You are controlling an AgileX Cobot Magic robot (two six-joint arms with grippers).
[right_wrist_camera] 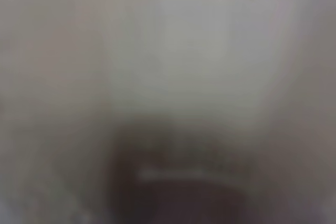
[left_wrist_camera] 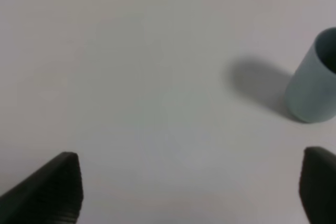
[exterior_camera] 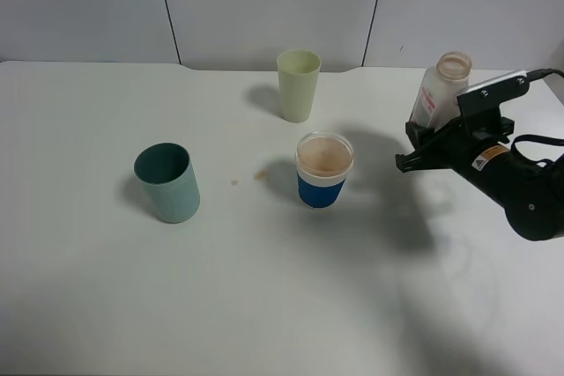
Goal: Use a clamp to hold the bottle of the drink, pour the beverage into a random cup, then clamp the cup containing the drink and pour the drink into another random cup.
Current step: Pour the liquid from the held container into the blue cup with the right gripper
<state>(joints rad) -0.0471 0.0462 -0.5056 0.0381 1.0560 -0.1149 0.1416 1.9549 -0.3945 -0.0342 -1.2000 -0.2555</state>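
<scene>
Bottle [exterior_camera: 443, 90] upright, looks emptied, just behind right gripper [exterior_camera: 408, 151]; its fingers together, gripping nothing. Blue-banded cup [exterior_camera: 322, 184] at middle of worktop [exterior_camera: 88, 305], brown drink [exterior_camera: 324, 157] near rim. Next grab, I reckon: part fingers wide, clamp on blue band, lift level. Left gripper [left_wrist_camera: 191, 187] fingers apart, empty, near teal cup [exterior_camera: 167, 184].

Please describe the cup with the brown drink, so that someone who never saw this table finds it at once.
On the white table stand three cups. The blue-banded cup is the rightmost one, nearer the camera than the pale yellow-green cup and right of the teal cup. Only it is white with a wide blue band and holds brown liquid.
</scene>
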